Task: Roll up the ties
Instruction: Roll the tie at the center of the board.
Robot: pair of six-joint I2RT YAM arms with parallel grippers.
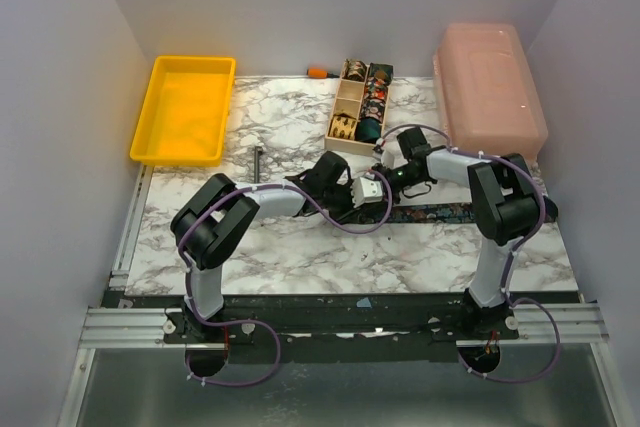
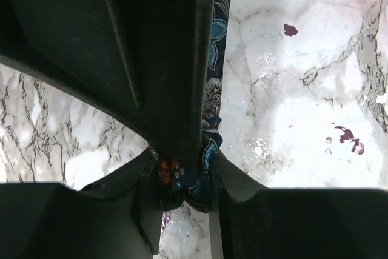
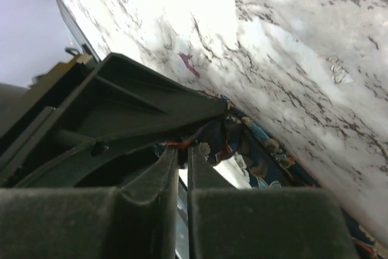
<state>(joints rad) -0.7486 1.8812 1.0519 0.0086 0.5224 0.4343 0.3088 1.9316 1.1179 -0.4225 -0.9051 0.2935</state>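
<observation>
A dark floral tie (image 1: 450,214) lies as a long strip across the marble table, in front of the right arm. Both grippers meet at its left end. My left gripper (image 1: 370,193) is shut on the folded end of the tie; in the left wrist view its jaws (image 2: 185,168) pinch a small bunch of the fabric, and the strip (image 2: 215,71) runs away from it. My right gripper (image 1: 386,179) is shut, and its tips (image 3: 183,148) nip the tie's edge right against the left gripper. The tie (image 3: 267,162) bunches just beyond them.
A wooden box with compartments (image 1: 346,99) holding several coiled ties stands behind the grippers. A yellow bin (image 1: 185,107) is at the back left and a pink lidded container (image 1: 490,87) at the back right. A dark T-shaped tool (image 1: 258,160) lies behind the left arm.
</observation>
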